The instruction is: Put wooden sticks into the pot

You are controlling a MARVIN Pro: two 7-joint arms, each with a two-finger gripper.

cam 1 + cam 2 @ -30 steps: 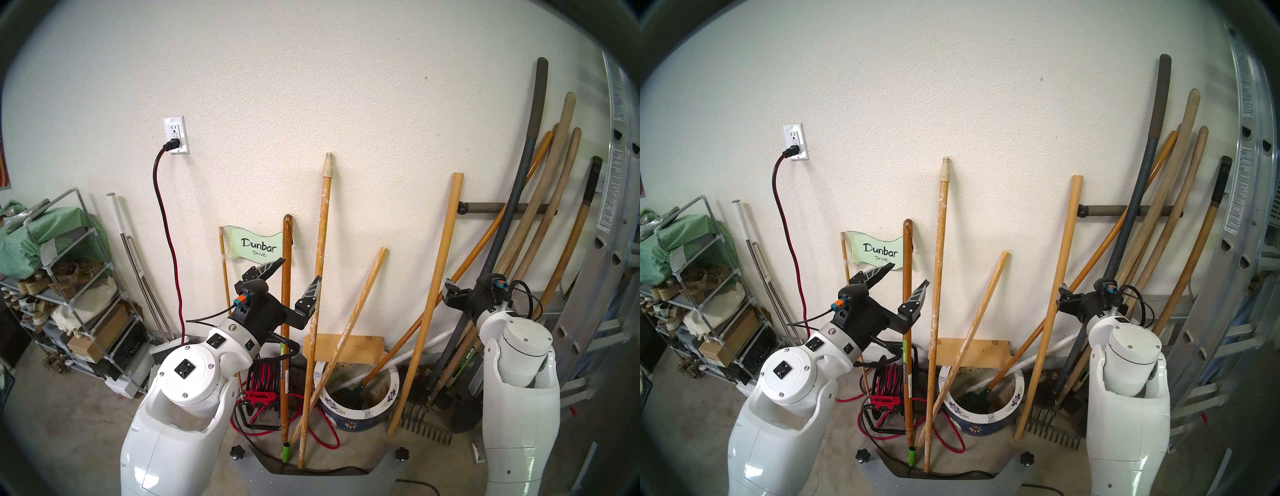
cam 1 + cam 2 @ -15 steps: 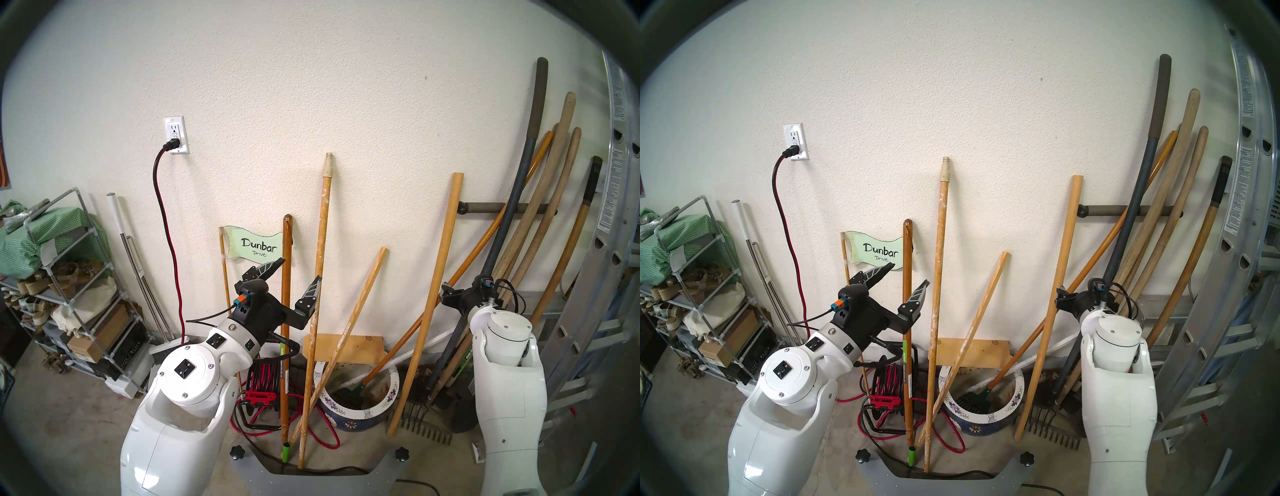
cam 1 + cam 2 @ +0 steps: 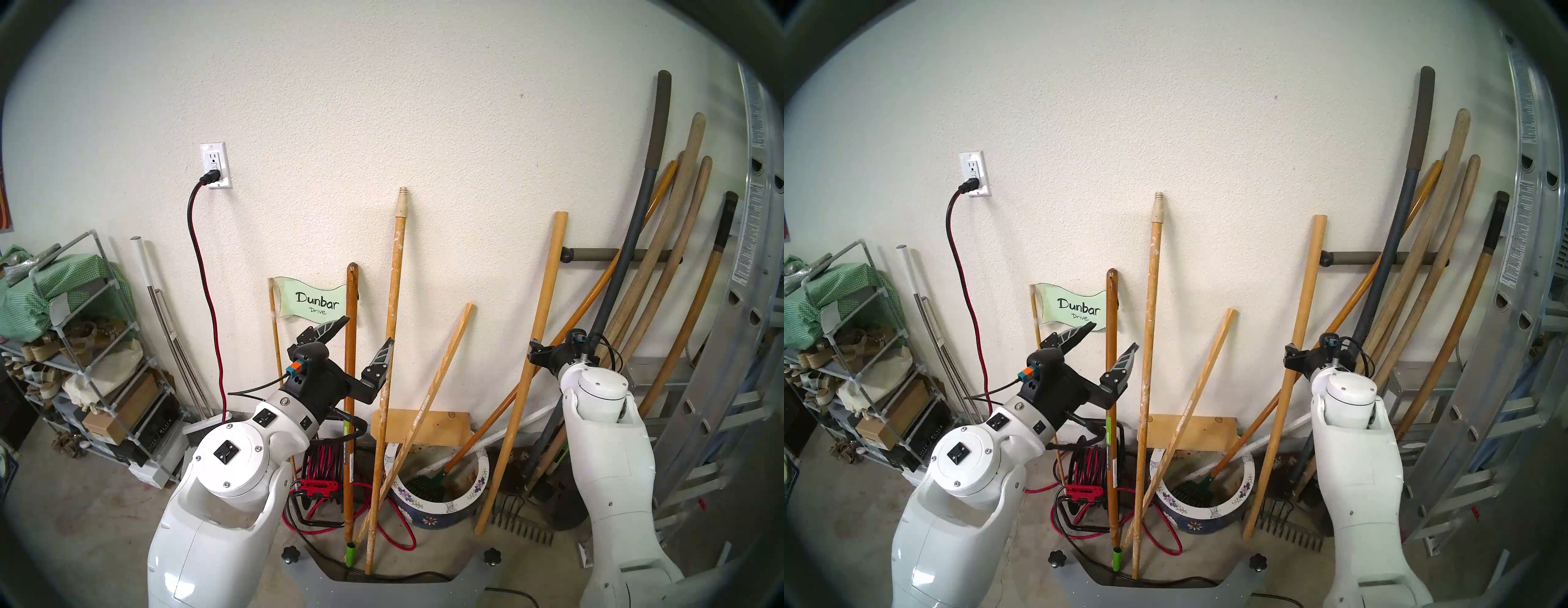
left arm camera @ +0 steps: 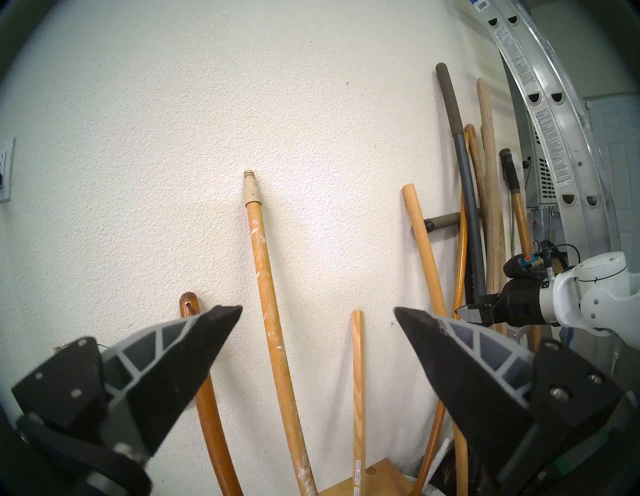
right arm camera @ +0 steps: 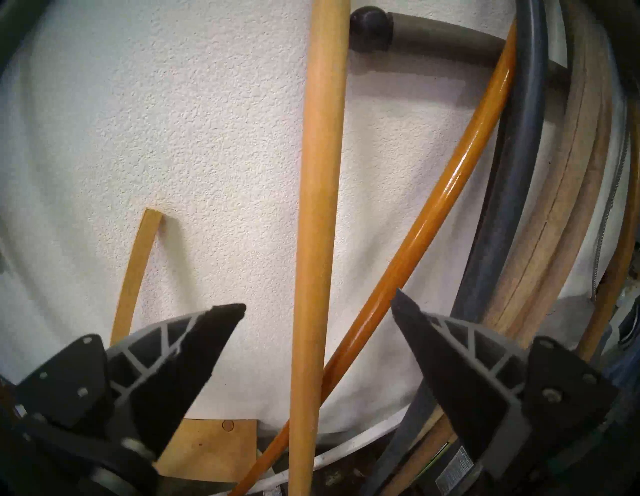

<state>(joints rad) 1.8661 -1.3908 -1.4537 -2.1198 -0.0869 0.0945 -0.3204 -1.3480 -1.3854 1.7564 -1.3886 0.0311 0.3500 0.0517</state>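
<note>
Head views: the right gripper (image 3: 535, 354) sits at mid-height on the dowel (image 3: 535, 361), which leans on the wall with its foot on the floor beside the pot (image 3: 441, 507), not in it. The paint-flecked stick (image 3: 388, 361) also stands outside the pot. An orange handle (image 3: 589, 305) crosses behind the dowel and runs down to a small rake already in the pot; closing there could catch both.

Left wrist view: the left gripper (image 4: 318, 313) is spread wide and empty, with the flecked stick rising between its fingers but apparently apart from them. A swinging dowel could strike it.

Right wrist view: the jaws are spread on either side of the dowel (image 5: 317, 242), not yet pinching. The orange handle (image 5: 426, 221) passes just inside the right finger (image 5: 460, 363), so a grab may snag it or tip the neighbouring tool handles (image 5: 554, 207).
</note>
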